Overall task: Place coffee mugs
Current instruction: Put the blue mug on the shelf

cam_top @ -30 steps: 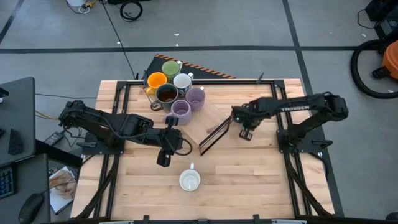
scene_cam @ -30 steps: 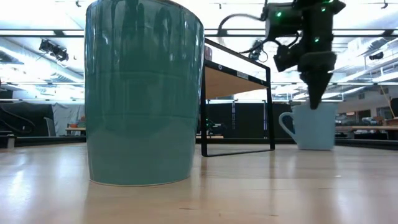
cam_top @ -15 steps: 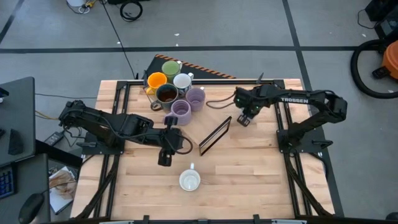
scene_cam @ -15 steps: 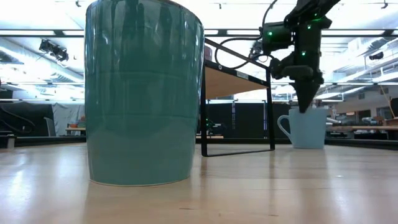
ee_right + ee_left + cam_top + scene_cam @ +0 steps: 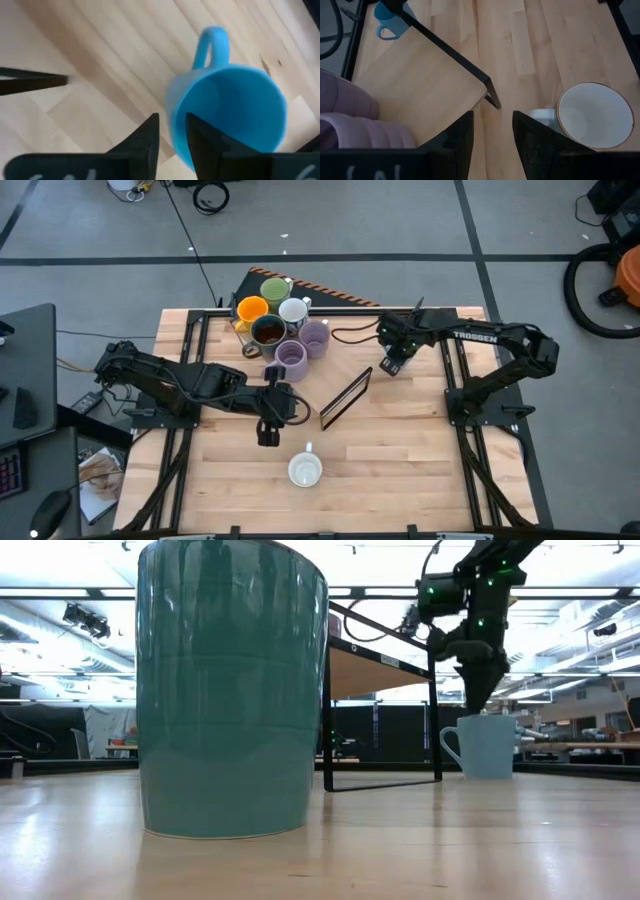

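A blue mug [image 5: 235,115] stands upright on the table at the far right of a tilted wooden board in a black frame [image 5: 345,395]. My right gripper [image 5: 477,708] points down just over its rim, fingers a little apart. My left gripper [image 5: 492,135] hangs open over the bare table between the board's near corner and a white-lined mug [image 5: 305,470], touching nothing. Several more mugs stand bunched at the far left: green [image 5: 274,290], orange [image 5: 251,308], white [image 5: 293,310], dark brown [image 5: 267,330] and two lavender [image 5: 290,357]. My right gripper comes at the blue mug from above, pointing down. Its fingers [image 5: 147,135] stand on either side of the rim [image 5: 171,107], to one side of the handle [image 5: 212,45]. I cannot tell whether they touch it. The mug stands upright on the table.
The board's black frame [image 5: 380,690] stands between the two grippers. In the low view the white-lined mug [image 5: 230,690] fills the foreground. A dark mat with a striped edge [image 5: 320,288] lies behind the bunched mugs. Black rails [image 5: 455,370] run along both table sides.
My right gripper has swung toward the table's far edge. In the low view the blue mug now shows smaller and farther off, still upright on the table, having gone the same way as the gripper.
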